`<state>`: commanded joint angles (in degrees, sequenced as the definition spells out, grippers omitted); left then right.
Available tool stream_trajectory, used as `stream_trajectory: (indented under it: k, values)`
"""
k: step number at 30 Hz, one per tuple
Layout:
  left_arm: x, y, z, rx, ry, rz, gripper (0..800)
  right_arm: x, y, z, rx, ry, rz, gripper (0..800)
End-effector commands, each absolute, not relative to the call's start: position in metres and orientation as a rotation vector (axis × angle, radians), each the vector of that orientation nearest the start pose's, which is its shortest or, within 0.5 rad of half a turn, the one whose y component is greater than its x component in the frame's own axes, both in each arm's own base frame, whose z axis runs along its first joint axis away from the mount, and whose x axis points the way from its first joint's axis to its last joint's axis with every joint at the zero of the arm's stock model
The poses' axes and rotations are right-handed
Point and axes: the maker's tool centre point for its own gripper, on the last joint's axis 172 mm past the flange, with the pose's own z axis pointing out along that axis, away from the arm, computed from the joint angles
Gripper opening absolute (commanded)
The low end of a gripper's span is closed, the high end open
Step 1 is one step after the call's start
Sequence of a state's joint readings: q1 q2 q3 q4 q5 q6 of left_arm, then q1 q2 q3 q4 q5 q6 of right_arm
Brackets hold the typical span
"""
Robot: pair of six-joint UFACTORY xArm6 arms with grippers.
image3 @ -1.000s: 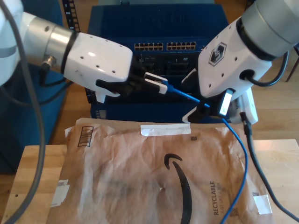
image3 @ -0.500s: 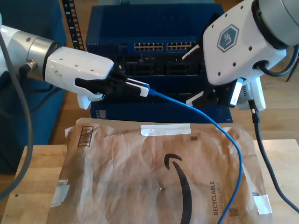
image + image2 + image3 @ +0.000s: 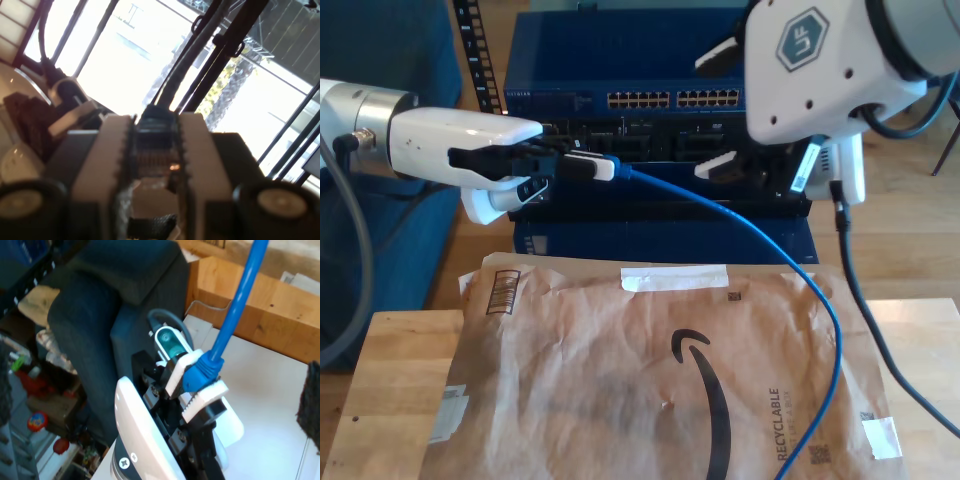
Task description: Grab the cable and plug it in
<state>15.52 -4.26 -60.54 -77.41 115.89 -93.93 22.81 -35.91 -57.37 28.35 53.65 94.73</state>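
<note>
The cable is thin and bright blue. It runs from the exterior view's left, across the middle, and down over the table's right side. My first gripper is shut on its blue-booted plug, holding it level in front of the blue switch. The second wrist view looks at that gripper with the cable leaving its ridged fingers. My second gripper hangs open at the exterior view's upper right, above the cable and not touching it. Its dark pads show blurred at the picture's edges.
A blue network switch with rows of ports stands behind the table. A brown paper mailer covers most of the wooden table. A black robot cable hangs at the exterior view's right.
My first gripper has carried the plug up and toward the exterior view's left. My second gripper has let go of the cable and risen clear of it.
</note>
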Motion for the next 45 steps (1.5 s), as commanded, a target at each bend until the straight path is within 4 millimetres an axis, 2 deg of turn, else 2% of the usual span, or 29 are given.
stream_trajectory:
  k: [3,7,9,15,21,27,30,34,36,45]
  values:
    - [0.364,-0.175,0.449,1.096,1.519,-1.789,2,0.373,0.255,0.496,-1.766,1.418,0.036,794]
    - [0.373,-0.159,0.46,1.021,1.447,-1.833,2,0.374,0.255,0.508,-1.742,1.35,-0.025,793]
    - [0.375,-0.15,0.468,0.995,1.411,-1.859,2,0.366,0.265,0.51,-1.757,1.319,-0.016,787]
    - [0.369,-0.147,0.467,0.989,1.374,-1.939,2,0.351,0.3,0.521,-1.786,1.164,-0.044,766]
    - [0.359,-0.145,0.472,0.979,1.376,-2.026,2,0.352,0.308,0.53,-1.77,1.103,-0.084,766]
    - [0.36,-0.138,0.479,0.954,1.327,-2.051,2,0.346,0.316,0.523,-1.783,1.085,-0.074,767]
    - [0.357,-0.137,0.479,0.953,1.316,-2.067,2,0.343,0.315,0.513,-1.792,1.093,-0.069,759]
    - [0.357,-0.137,0.48,0.953,1.307,-2.07,2,0.343,0.317,0.506,-1.791,1.093,-0.07,695]
    - [0.353,-0.135,0.488,0.956,1.264,-2.089,2,0.342,0.318,0.506,-1.79,1.093,-0.066,656]
    - [0.351,-0.133,0.492,0.955,1.24,-2.099,3,0.341,0.321,0.506,-1.791,1.093,-0.058,597]
